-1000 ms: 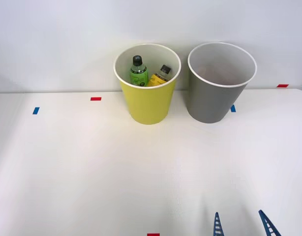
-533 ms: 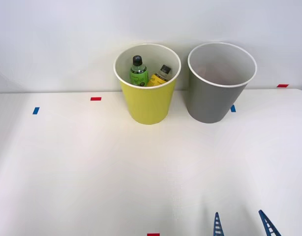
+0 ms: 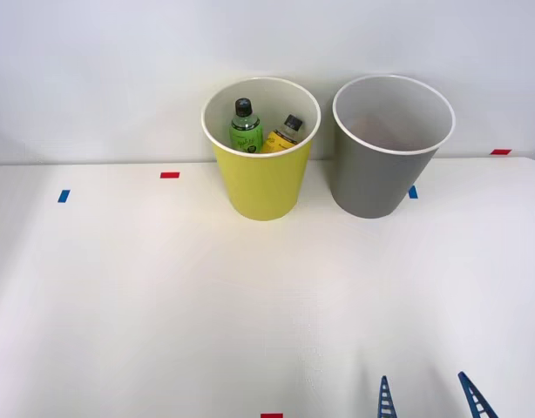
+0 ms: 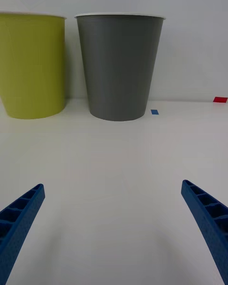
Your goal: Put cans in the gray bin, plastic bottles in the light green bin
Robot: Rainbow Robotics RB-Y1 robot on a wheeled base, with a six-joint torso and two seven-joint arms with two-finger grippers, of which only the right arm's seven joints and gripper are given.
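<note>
- The right pincer (image 3: 427,399) hangs low over the white table (image 3: 163,296), wide open, holding nothing
- Far ahead of it stands the gray bin (image 3: 391,148)
- Just left of that is the light green bin (image 3: 261,150), with the green bottle (image 3: 245,128) and yellow bottle (image 3: 282,135) inside

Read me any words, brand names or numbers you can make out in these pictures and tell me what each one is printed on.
No text can be read.
Green bottle in the light green bin: its green-white label carries print, too small to read.
Yellow bottle beside it: any print on it is too small to read.
Gray bin: plain, no markings.
Red and blue tape marks on the table: blank.
</note>
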